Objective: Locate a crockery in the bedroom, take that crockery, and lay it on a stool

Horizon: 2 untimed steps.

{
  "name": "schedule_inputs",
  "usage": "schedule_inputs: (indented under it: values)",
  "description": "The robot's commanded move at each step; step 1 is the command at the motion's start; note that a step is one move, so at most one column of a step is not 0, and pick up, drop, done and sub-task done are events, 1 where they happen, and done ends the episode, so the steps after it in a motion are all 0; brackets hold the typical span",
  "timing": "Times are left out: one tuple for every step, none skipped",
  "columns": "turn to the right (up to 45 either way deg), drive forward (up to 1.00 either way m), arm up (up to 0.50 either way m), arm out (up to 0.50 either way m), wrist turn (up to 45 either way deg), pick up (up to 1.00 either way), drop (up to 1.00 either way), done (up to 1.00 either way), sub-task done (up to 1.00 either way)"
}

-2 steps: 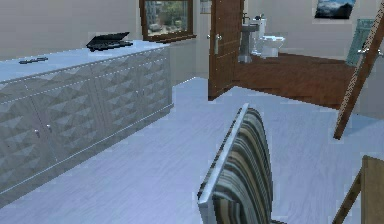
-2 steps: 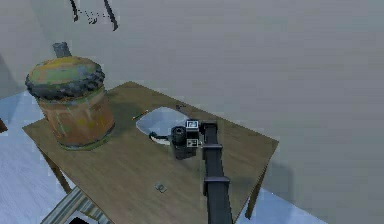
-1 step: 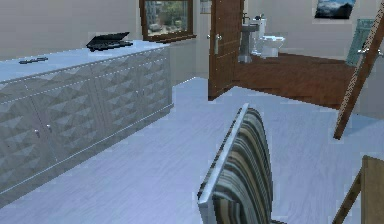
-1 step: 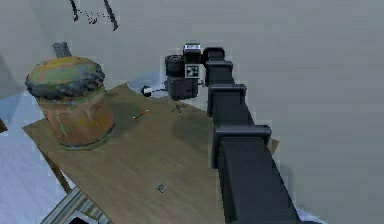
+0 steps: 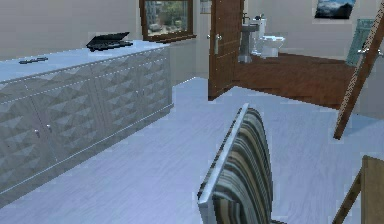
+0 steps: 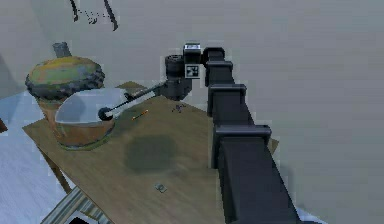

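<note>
- Forward view: a striped chair back (image 5: 238,165) sits right up close. On the left runs a long grey dresser (image 5: 80,95) with a dark flat thing (image 5: 108,42) on top. Far off, an open wooden door (image 5: 225,45) gives onto a toilet (image 5: 268,41).
- Arm side view: the dark arm (image 6: 245,160) is nearest, reaching over a wooden table (image 6: 160,170).
- The gripper (image 6: 112,110) has the bowl (image 6: 80,128) in the air, above the left of the table, with a round pot (image 6: 65,75) just behind it.
- Grip and hold: holding, since the bowl is clear of the table right at the fingers.
- This looks like the carry. My call: keep hold of the bowl, carry it toward the stool and stay off the pot.
- A plain wall (image 6: 300,60) stands behind.
</note>
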Motion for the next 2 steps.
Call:
schedule_inputs:
  values:
    - [0.0, 0.0, 0.0, 0.0, -45.0, 0.0, 0.0, 0.0, 0.0]
    - [0.0, 0.0, 0.0, 0.0, -18.0, 0.0, 0.0, 0.0, 0.0]
